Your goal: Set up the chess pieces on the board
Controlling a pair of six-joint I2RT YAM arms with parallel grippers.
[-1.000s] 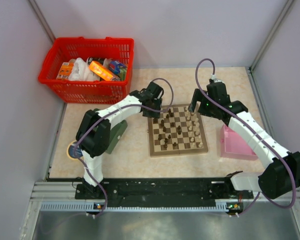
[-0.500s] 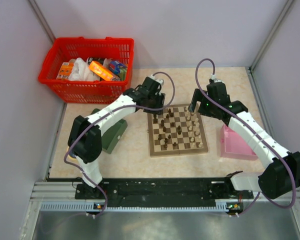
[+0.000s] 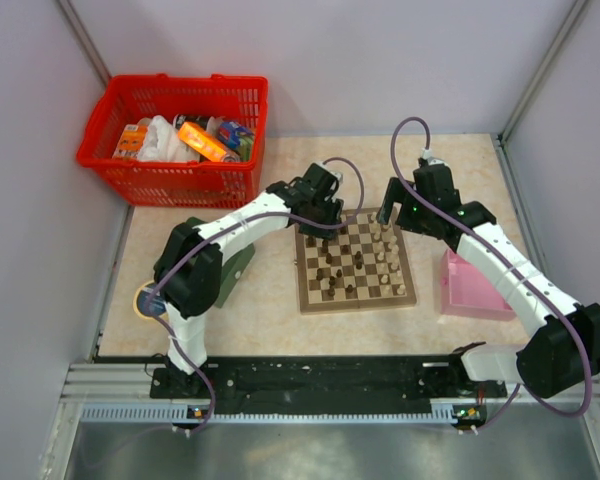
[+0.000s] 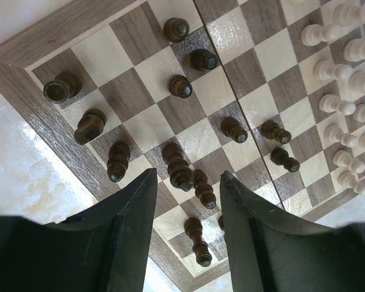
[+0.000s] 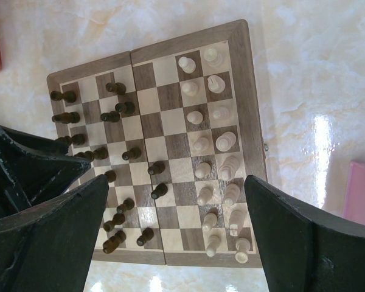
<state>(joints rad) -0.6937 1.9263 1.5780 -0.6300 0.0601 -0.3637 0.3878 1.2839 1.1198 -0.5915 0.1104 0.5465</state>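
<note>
The board point(image 3: 352, 303) lies mid-table between the arms. Dark brown chess pieces point(image 3: 328, 262) stand loosely over its left half, several off their home rows. Cream chess pieces point(image 3: 388, 258) fill two columns on its right side. My left gripper point(image 3: 330, 217) hovers over the board's far left corner. In the left wrist view it point(image 4: 188, 176) is open above dark pieces point(image 4: 181, 171) and holds nothing. My right gripper point(image 3: 388, 213) hangs above the far right edge. It point(image 5: 176, 179) is wide open and looks down on the board point(image 5: 248, 91), the dark pieces point(image 5: 112, 159) and the cream pieces point(image 5: 214, 159).
A red basket point(image 3: 175, 135) full of packets stands at the back left. A pink box point(image 3: 470, 285) sits right of the board. A dark green tray point(image 3: 232, 275) lies left of it under the left arm, and a small round disc point(image 3: 147, 301) lies nearer the front. Walls close in on both sides.
The left gripper swung back and then right, ending over the board's far left corner, and its jaws spread a little wider. The right arm has not moved.
</note>
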